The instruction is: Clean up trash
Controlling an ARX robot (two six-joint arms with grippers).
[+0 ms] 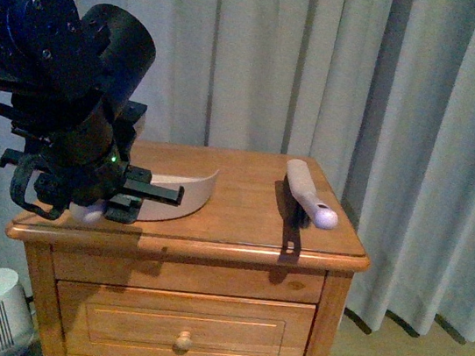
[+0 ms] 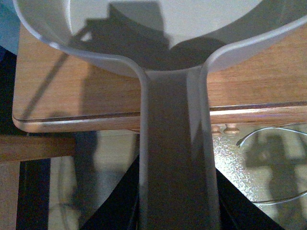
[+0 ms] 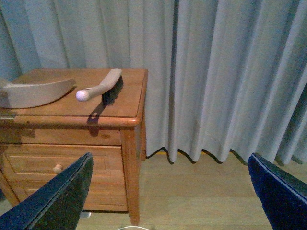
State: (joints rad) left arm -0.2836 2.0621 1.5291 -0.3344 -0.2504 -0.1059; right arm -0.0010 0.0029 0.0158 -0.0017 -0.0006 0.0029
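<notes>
Front view: my left gripper (image 1: 133,197) is clamped on the dustpan (image 1: 184,190) handle at the cabinet's (image 1: 241,218) front edge; I see no trash in any view. Left wrist view: the handle overhangs that edge, so I'd lift level, not drag. Right wrist view: right gripper (image 3: 170,163) hangs open, empty, well clear of the brush (image 3: 103,86).

The front view faces the worktop (image 1: 241,218) from the body, the left hand (image 1: 142,198) close before it. The left wrist view looks out from that hand along the dustpan (image 2: 175,158) handle, very near. The right wrist view looks past the right hand (image 3: 170,155) from well back, sharing worktop and brush (image 3: 103,86) with the front.
</notes>
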